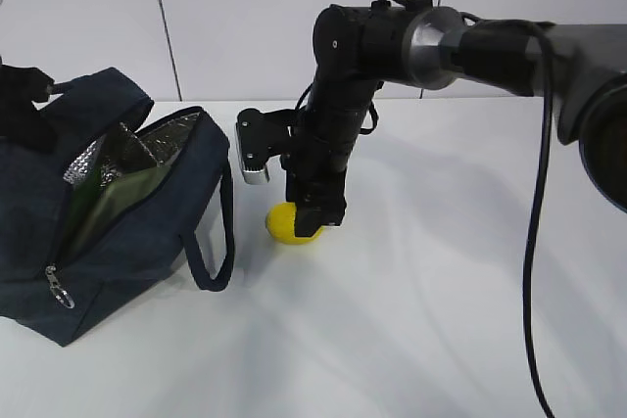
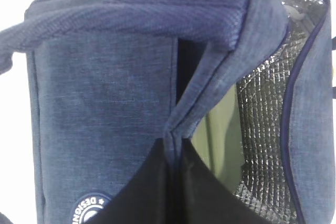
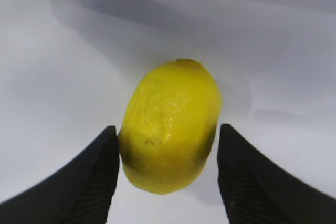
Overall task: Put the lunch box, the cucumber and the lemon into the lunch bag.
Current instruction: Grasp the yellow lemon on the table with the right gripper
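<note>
Right gripper [image 3: 167, 182] astride lemon [image 3: 169, 124], bare table [image 1: 421, 330] around

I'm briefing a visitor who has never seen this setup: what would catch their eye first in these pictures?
The bright yellow lemon on the white table stands out most, sitting between the two fingers of the right claw, which reaches down from a big black arm. To the left, the dark navy lunch bag gapes open, showing silver foil lining and something green inside. The left claw pinches the bag's fabric near a handle.
</note>
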